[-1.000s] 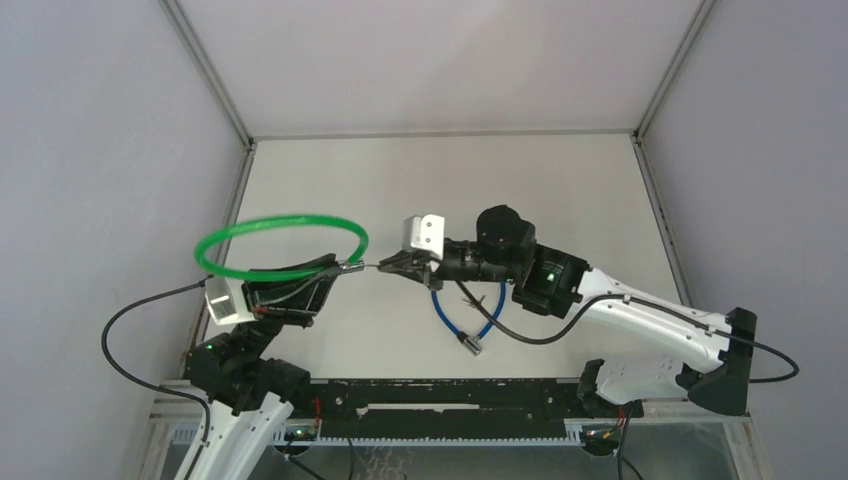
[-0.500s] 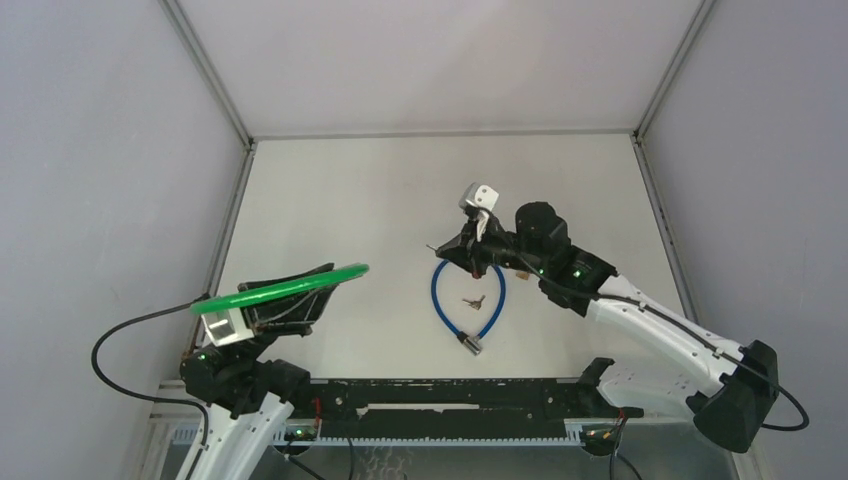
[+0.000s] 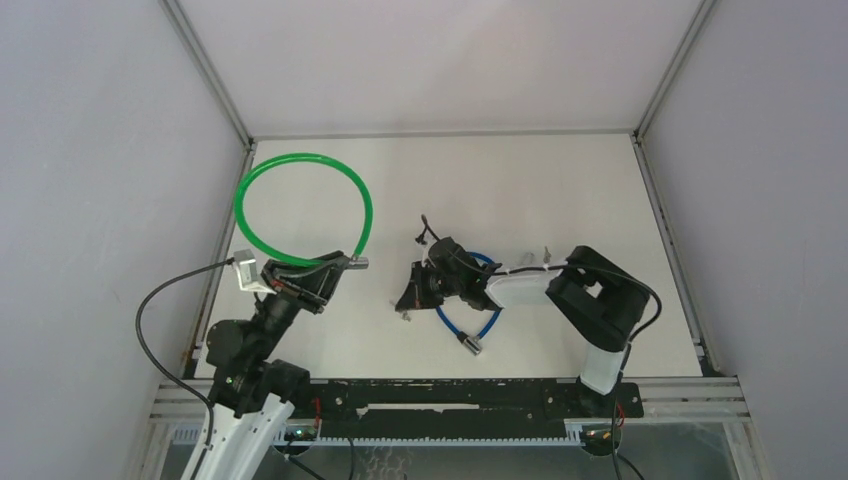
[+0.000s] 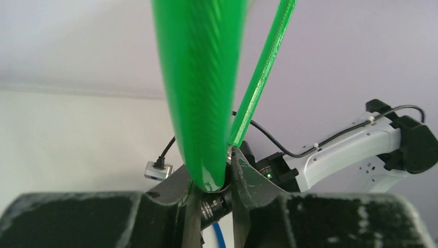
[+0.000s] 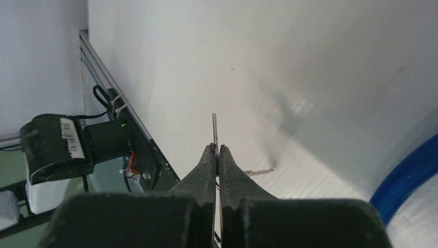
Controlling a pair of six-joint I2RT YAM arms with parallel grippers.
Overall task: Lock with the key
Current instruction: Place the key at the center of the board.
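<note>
My left gripper (image 3: 333, 270) is shut on a green cable lock (image 3: 300, 208) near its metal-tipped head (image 3: 357, 263). The loop stands up over the table's left side. In the left wrist view the green cable (image 4: 202, 93) sits clamped in the left gripper (image 4: 210, 170). My right gripper (image 3: 412, 298) is low over the table's middle, shut on a small metal key (image 3: 405, 316). In the right wrist view the key blade (image 5: 214, 127) sticks out past the shut right gripper (image 5: 217, 151), and a second key (image 5: 259, 171) hangs beside it.
A blue cable lock (image 3: 487, 318) lies on the table under the right arm, its metal end (image 3: 468, 343) near the front. It also shows in the right wrist view (image 5: 408, 170). The front rail (image 3: 450, 395) and side frame posts border the table.
The green loop has swung from edge-on to facing the top camera as an open ring and further back. My right arm has folded down and left, bringing the gripper and key low to the table.
</note>
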